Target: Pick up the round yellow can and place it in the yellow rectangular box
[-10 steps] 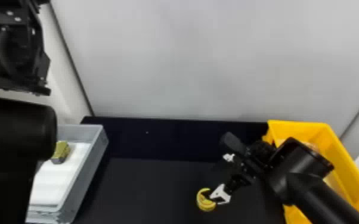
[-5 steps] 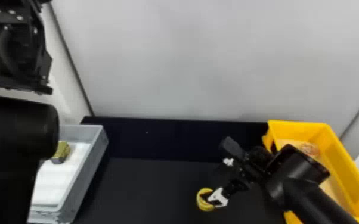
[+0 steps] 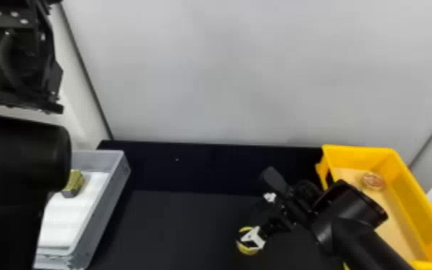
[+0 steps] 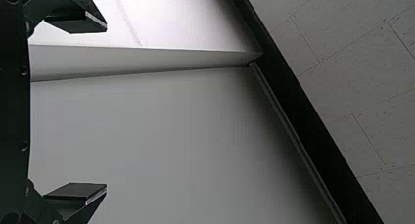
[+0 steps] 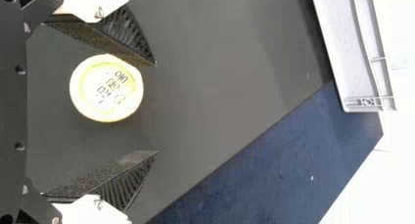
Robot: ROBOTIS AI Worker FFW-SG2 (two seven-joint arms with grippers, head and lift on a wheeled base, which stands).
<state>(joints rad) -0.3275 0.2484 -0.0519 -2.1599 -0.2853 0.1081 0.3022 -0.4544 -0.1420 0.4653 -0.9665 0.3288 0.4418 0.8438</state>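
Observation:
The round yellow can stands on the dark table, partly covered by a finger of my right gripper in the head view. In the right wrist view the can's pale yellow top lies between the fingers of my open right gripper, close to one finger, with a wide gap to the other. The yellow rectangular box is at the right, partly behind my right arm. My left gripper is parked high at the left; the left wrist view shows this gripper open with nothing between its fingers.
A grey tray with a white liner and a small yellow-green block stands at the left, partly behind my left arm. A round clear item lies inside the yellow box. A pale wall rises behind the table.
My right gripper has moved a little left, with one finger now farther over the can. The right arm has shifted too, uncovering the round item in the box.

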